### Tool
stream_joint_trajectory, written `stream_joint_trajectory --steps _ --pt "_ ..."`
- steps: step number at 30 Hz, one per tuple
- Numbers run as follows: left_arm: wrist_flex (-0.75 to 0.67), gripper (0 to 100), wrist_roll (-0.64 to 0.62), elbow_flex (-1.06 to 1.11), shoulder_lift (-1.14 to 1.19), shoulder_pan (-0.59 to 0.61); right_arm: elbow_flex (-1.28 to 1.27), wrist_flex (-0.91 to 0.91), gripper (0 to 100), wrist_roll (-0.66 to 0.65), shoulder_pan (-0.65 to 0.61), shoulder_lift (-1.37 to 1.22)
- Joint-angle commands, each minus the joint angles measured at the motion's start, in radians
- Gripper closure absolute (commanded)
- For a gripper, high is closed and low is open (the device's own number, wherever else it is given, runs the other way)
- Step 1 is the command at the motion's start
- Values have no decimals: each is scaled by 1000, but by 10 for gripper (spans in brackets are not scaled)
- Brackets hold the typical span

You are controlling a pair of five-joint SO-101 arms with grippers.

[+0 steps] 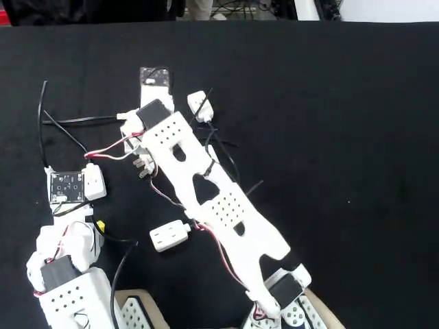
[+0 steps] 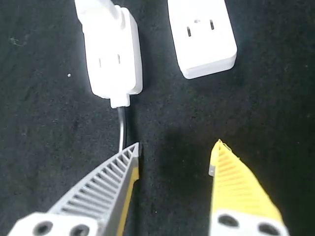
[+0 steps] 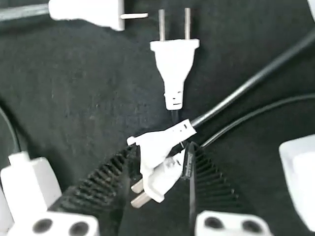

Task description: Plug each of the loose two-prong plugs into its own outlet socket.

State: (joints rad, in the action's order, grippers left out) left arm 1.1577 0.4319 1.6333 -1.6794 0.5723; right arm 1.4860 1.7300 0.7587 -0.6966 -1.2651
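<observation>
My right tool [image 3: 160,150] is part open around a white two-prong plug [image 3: 157,179]; my left tool [image 2: 177,145] hangs spread over the worktop [image 2: 39,123], near an outlet socket [image 2: 202,37].

From above, the right arm [image 1: 206,185] is covering loose plugs [image 1: 143,166] beneath it. In the right wrist view, the edge is cropping a white block [image 3: 300,172], and the right gripper [image 3: 160,147] is masking part of the plug between its fingers.
</observation>
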Motion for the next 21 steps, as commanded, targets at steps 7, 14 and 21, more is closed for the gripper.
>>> stream_joint_trajectory --steps 7,14,21 --pt "-18 770 6 -2 -8 4 182 0 839 196 -12 -133" --pt "-18 770 6 -2 -8 4 183 -21 843 199 -68 -163" --pt "-18 770 6 -2 -8 4 179 -18 882 187 -69 -163"
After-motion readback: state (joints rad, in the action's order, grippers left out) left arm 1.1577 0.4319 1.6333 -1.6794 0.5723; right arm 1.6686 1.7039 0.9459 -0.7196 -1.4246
